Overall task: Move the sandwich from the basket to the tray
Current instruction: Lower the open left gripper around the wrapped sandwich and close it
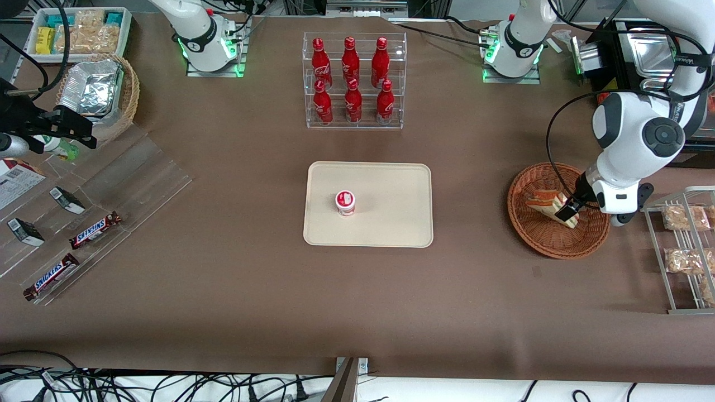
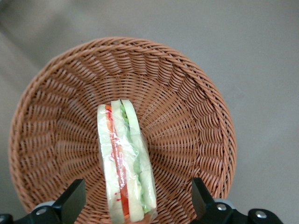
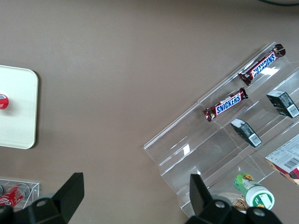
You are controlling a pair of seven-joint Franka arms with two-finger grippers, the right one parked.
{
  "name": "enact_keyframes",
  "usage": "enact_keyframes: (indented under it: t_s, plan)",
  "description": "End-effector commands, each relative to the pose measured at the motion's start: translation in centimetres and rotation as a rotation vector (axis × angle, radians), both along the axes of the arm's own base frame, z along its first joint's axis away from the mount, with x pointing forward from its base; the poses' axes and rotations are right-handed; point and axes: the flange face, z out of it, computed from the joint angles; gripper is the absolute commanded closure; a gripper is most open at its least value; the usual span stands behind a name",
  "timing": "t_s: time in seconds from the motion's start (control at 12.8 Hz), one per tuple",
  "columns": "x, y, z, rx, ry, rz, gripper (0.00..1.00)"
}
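- Sandwich (image 2: 125, 163) lies in the basket (image 1: 536, 234), near the middle.
- Gripper (image 2: 135, 205) hovers over it, jaws spread, straddling the wedge without touching.
- Tray (image 1: 391, 223) holds a small red-lidded cup (image 1: 345, 202).

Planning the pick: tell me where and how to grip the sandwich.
Grip the sandwich across its two flat bread faces, coming from above. It stands on edge in the basket, layers up, and the gripper already hangs over it, jaws open on either side.
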Motion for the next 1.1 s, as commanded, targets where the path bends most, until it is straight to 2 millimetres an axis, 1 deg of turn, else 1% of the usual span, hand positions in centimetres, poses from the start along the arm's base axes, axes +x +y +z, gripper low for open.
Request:
enact_keyframes:
  t_s: [0.0,0.39,0.47,0.63,0.94,1.02]
  plan:
    - [-1.6,-0.3,-2.1,0.0,-0.031,0.026,0.0]
    - [-1.9,-0.3,-4.0,-0.007,-0.021,0.035,0.0]
    - [-2.1,-0.4,-4.8,-0.011,-0.022,0.04,0.0]
    - [-2.1,-0.3,-5.5,-0.014,-0.026,0.042,0.0]
    - [-2.1,0.0,-7.1,-0.019,-0.025,0.048,0.0]
    - [-2.2,0.2,-7.3,-0.018,-0.021,0.05,0.25]
